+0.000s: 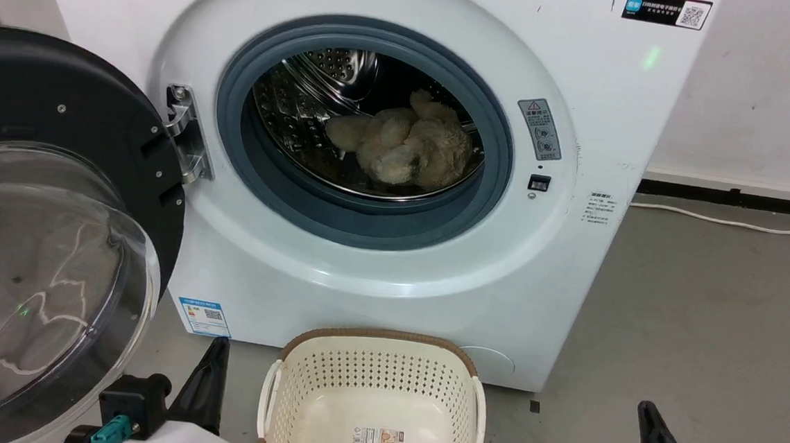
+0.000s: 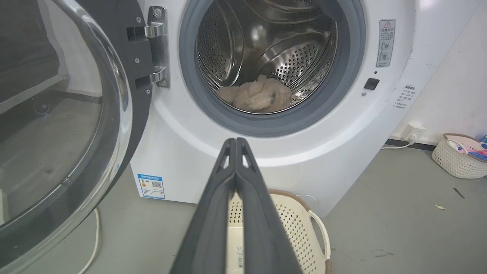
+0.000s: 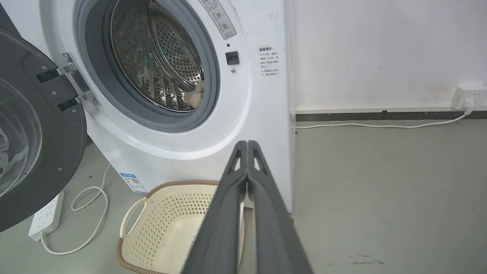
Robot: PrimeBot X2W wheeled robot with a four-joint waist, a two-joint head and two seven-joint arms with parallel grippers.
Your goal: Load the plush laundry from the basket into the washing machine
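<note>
The cream-beige plush laundry [image 1: 404,146] [image 2: 257,95] lies on the bottom of the steel drum inside the white washing machine [image 1: 363,275] [image 2: 182,160] [image 3: 243,114]; a small bit of it [image 3: 194,98] shows past the door seal. The cream basket [image 1: 379,349] [image 2: 293,224] [image 3: 167,217] stands on the floor before the machine, holding nothing but its label sticker. My left gripper [image 1: 219,348] [image 2: 236,141] is shut and holds nothing, left of the basket. My right gripper [image 1: 646,409] [image 3: 247,144] is shut too, holding nothing, right of the basket.
The black-framed glass door [image 1: 54,225] [image 2: 76,114] [image 3: 34,133] hangs wide open at the left, close to my left arm. A white power strip [image 3: 45,215] and cable lie on the floor under it. Another basket [image 2: 460,156] with clothes stands far right by the wall.
</note>
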